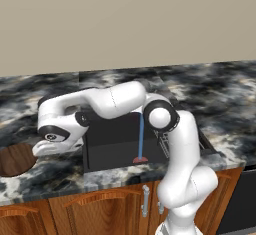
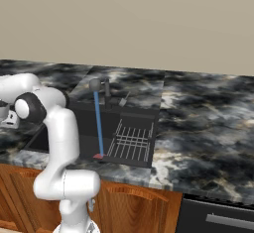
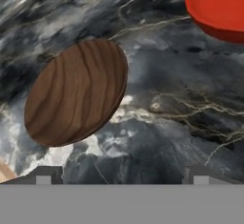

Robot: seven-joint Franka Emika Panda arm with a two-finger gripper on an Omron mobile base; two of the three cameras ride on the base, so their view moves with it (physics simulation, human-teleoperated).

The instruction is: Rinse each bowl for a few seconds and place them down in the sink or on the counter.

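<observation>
Hand view, looking down on the marbled counter (image 3: 167, 99): the wood-grained brown bowl (image 3: 76, 92) sits left of centre on the stone, ahead of the gripper (image 3: 121, 175) and nearer its left fingertip (image 3: 44, 176) than its right. The jaws stand wide apart with nothing between them, both tips clear of the bowl's near rim. A stretch of bare stone separates the brown bowl from the red bowl (image 3: 219, 8), which lies at the upper right corner, cut off by the picture's edge and well away from the fingers. A sliver of tan at the lower left corner is too small to identify.

Left base view shows the white arm bent low and reaching leftward across the counter (image 1: 220, 91), the hand hanging over the stone just left of the sink (image 1: 120, 141). The brown bowl (image 1: 15, 160) rests at the left edge of that picture, near the counter's front edge, just beside and below the hand. A thin blue rod stands in the dark basin.

Right base view gives the sink (image 2: 84, 128) with a wire rack (image 2: 131, 143) in its right half, a grey faucet (image 2: 99, 86) behind, and a wide run of open counter (image 2: 208, 123) to the right.
</observation>
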